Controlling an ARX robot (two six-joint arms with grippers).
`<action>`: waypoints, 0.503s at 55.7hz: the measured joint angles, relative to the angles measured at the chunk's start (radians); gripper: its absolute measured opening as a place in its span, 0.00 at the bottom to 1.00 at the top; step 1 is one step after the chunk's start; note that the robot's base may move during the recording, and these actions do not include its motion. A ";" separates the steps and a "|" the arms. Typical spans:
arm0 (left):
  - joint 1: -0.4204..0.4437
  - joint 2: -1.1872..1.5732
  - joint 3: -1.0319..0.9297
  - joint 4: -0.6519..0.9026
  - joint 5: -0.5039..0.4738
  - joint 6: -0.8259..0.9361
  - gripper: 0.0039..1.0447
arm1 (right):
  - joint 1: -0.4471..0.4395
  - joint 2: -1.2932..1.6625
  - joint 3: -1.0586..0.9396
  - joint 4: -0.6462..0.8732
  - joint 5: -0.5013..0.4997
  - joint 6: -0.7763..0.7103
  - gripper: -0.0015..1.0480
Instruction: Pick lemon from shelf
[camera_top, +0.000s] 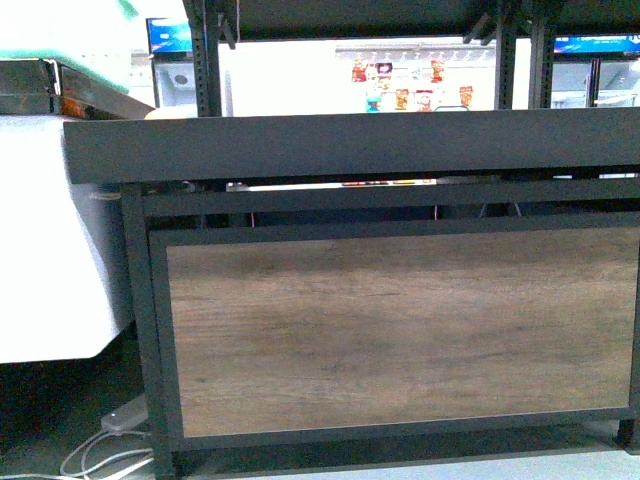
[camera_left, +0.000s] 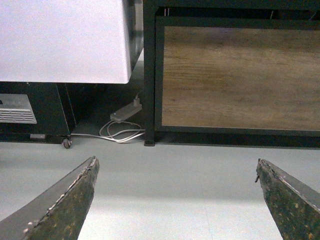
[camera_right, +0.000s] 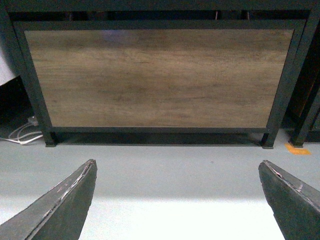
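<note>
At the far left of the front view we see a white cabinet (camera_top: 40, 250), overexposed and cut off by the frame. A power strip (camera_top: 122, 420) and a loose white cable (camera_top: 95, 460) lie on the floor below it. Just right of that stands the shelf (camera_top: 140, 330), its black frame set around a wood-grain panel (camera_top: 400, 330). The front edge of its tray deck (camera_top: 350, 145) sits at camera height, so the deck's top is hidden from us. We cannot make out the lemon in any view. Above the deck the background glares white, and the small red and orange packages (camera_top: 400, 85) there are too blurred to identify.

The left hand (camera_left: 176, 162) is released. Its dark, scuffed fingers (camera_left: 70, 205) stand wide apart with only grey floor (camera_left: 175, 215) between them, well apart from the shelf. Beyond them we see the cabinet's white side, the power strip beside the shelf's corner leg, and part of the panel, cut off by the frame.

The right hand (camera_right: 177, 163) is likewise released, its fingers (camera_right: 290, 200) spread and holding nothing, over the floor in front of the panel. The panel's full width shows here. A small orange mark (camera_right: 297, 149) lies on the floor near one foot; we cannot tell what it is. Both wrist views cut the shelf off just above the panel, so its decks stay out of sight.
</note>
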 joint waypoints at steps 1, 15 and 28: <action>0.000 0.000 0.000 0.000 0.000 0.000 0.92 | 0.000 0.000 0.000 0.000 0.000 0.000 0.93; 0.000 0.000 0.000 0.000 0.000 0.000 0.92 | 0.000 0.000 0.000 0.000 0.000 0.000 0.93; 0.000 0.000 0.000 0.000 0.000 0.000 0.92 | 0.000 0.000 0.000 0.000 0.000 0.000 0.93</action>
